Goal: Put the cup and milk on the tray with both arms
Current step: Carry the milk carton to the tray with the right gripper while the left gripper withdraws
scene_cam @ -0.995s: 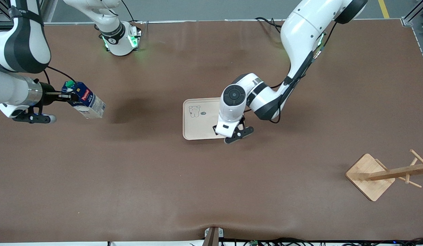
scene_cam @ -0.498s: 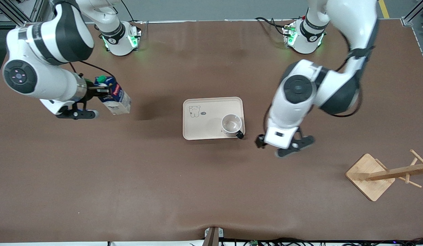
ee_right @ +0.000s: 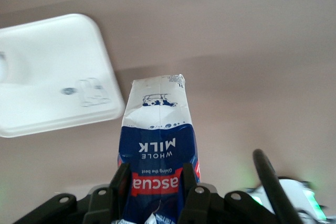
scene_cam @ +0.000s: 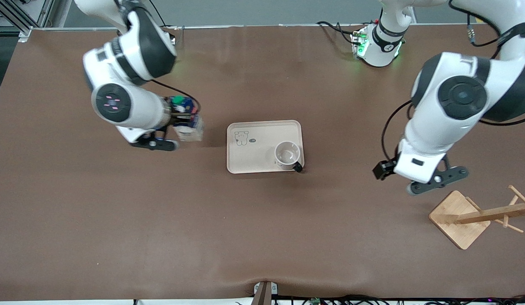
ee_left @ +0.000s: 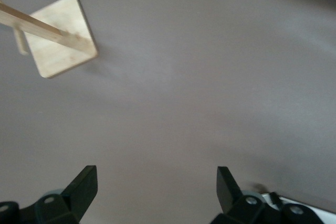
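The right claw gripped the milk carton above the bench, beside the tray. The mug stood on the tray. The left claw hung spread over the bench, empty.

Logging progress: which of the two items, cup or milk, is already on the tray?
The cup: it stands on the tray. The milk is in the right gripper, beside the tray; the left gripper is open.
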You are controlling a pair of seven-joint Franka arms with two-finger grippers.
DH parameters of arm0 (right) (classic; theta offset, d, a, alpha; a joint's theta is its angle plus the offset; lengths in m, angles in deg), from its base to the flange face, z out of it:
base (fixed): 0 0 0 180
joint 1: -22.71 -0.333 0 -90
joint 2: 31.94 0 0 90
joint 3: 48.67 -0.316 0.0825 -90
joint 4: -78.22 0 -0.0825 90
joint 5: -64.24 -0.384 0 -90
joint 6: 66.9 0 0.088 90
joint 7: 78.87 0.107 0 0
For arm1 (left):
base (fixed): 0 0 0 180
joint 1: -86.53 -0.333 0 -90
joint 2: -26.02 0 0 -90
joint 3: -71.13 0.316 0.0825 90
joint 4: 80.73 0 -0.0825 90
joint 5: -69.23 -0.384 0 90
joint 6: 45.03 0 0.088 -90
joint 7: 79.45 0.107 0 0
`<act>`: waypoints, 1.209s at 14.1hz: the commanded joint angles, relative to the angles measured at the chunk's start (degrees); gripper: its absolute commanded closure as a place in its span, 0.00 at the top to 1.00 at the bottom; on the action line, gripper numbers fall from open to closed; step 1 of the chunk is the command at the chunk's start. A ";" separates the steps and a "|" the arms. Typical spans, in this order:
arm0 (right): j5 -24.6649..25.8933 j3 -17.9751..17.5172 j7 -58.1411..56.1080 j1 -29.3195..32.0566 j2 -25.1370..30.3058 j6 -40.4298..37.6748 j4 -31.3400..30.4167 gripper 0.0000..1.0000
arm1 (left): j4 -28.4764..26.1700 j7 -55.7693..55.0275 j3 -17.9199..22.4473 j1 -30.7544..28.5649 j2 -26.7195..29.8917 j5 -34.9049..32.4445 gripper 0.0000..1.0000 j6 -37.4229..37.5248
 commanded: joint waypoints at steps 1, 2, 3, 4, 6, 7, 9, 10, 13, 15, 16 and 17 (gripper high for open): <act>-3.94 0.62 6.69 -4.63 -6.27 5.82 4.31 0.00 | -0.59 5.73 -0.56 -3.31 4.17 1.35 1.00 1.44; -3.95 0.62 8.28 -6.04 -7.76 7.50 5.27 0.00 | -0.59 5.92 -0.47 -3.58 4.96 1.44 1.00 1.44; -3.86 0.62 9.69 -7.45 -9.69 7.87 6.59 0.00 | -0.59 6.18 -0.29 -4.19 5.84 1.96 1.00 1.70; -3.86 0.62 11.01 -8.76 -11.88 7.96 8.43 0.00 | -0.59 6.53 -0.38 -4.80 7.33 2.31 1.00 1.88; -3.51 0.70 11.72 -10.27 -15.67 8.13 11.60 0.00 | -0.85 9.33 0.67 -4.81 8.74 4.68 1.00 2.14; -3.51 0.70 11.64 -10.45 -16.38 8.22 11.87 0.00 | -1.29 12.13 4.33 -3.59 9.97 6.26 1.00 2.40; -3.33 0.70 11.72 -11.50 -17.18 9.71 11.87 0.00 | -2.17 15.66 11.36 0.71 11.99 10.99 1.00 4.24; -2.37 0.79 11.64 -12.11 -17.61 10.59 11.70 0.00 | -2.61 16.89 13.57 1.77 13.31 13.02 1.00 5.12; 1.06 0.70 11.03 -12.12 -17.53 11.13 11.78 0.99 | -4.19 16.65 17.28 5.73 15.43 14.00 1.00 7.67; 1.32 0.70 11.37 -12.38 -16.92 10.60 12.05 1.00 | -4.98 16.47 17.37 5.91 16.74 14.53 1.00 9.08; 1.24 0.79 11.46 -11.77 -16.13 10.51 12.40 1.00 | -5.77 16.38 17.29 6.09 17.79 14.62 1.00 9.09; 1.24 0.88 11.20 -11.42 -15.17 10.51 13.18 1.00 | -6.82 16.47 17.11 6.18 18.76 14.62 1.00 9.09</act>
